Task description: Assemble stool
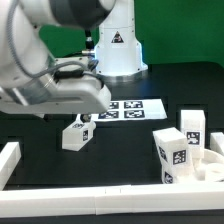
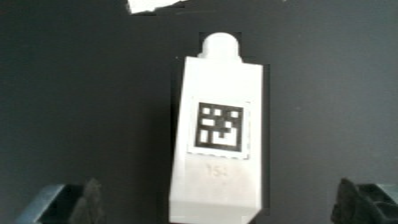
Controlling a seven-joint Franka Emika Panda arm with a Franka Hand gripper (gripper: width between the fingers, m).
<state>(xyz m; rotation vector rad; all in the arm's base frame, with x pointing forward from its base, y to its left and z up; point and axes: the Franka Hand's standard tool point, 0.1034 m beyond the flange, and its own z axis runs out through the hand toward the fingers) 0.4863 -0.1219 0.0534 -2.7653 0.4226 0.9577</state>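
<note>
Presently the gripper [image 2: 217, 205] stands released, empty, its fingers [image 2: 71, 203] either side of a white stool leg [image 2: 219, 135] lying on the black table [image 2: 71, 100].

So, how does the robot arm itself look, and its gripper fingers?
The arm has smooth, rounded white and light grey shells, with a darker band near the top of the exterior view and a thin dark cable along its wrist section. Its white base carries a black triangle marking. In the wrist view, the fingers are dark, nearly black, blocky pieces.
</note>
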